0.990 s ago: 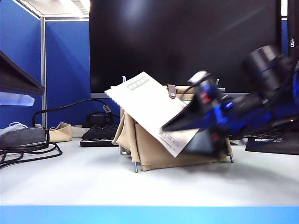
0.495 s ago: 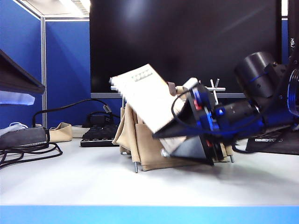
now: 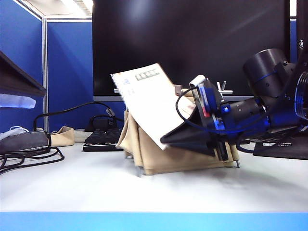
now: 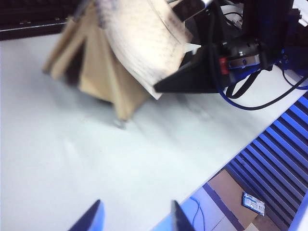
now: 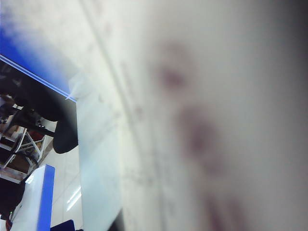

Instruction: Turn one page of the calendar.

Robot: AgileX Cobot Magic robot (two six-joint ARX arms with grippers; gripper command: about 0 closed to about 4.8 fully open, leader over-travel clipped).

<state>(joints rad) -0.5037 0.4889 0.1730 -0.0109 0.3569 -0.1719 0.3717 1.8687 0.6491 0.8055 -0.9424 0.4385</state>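
- Dark angled edge (image 3: 19, 77): far left of the exterior view, with a pale strip below it; it belongs to the left gripper.
- Black cables (image 3: 29, 156): looped on the white table (image 3: 96, 187) at the left, beside a small beige pouch (image 3: 61, 136).
- Keyboard (image 3: 102, 139): black, behind the calendar's left side, near the base of the large black monitor (image 3: 192, 43).
- Left gripper (image 4: 134, 219): seen in its own wrist view and at the far left of the exterior view, low over bare table near the front edge and well apart from the calendar; its two blue-tinted fingertips (image 4: 91, 219) stand wide apart with nothing between them.
- Calendar (image 3: 163, 156): beige canvas sling on thin silver rod legs, standing mid-table in front of the monitor; a small brown strap (image 3: 177, 90) shows at its top.
- Page (image 3: 149, 103): white sheet lifted off the calendar's front and tilted, its upper edge up to the left, its lower right part meeting the right gripper. In the right wrist view the page (image 5: 192, 115) fills nearly the whole frame, blurred, with faint reddish marks.
- Right gripper (image 3: 168, 138): black wedge-shaped fingers reaching in from the right, closed together on the lower part of the page, in front of the calendar's right half.
- Black mat (image 3: 281, 147): flat on the table at the far right, behind the right arm.
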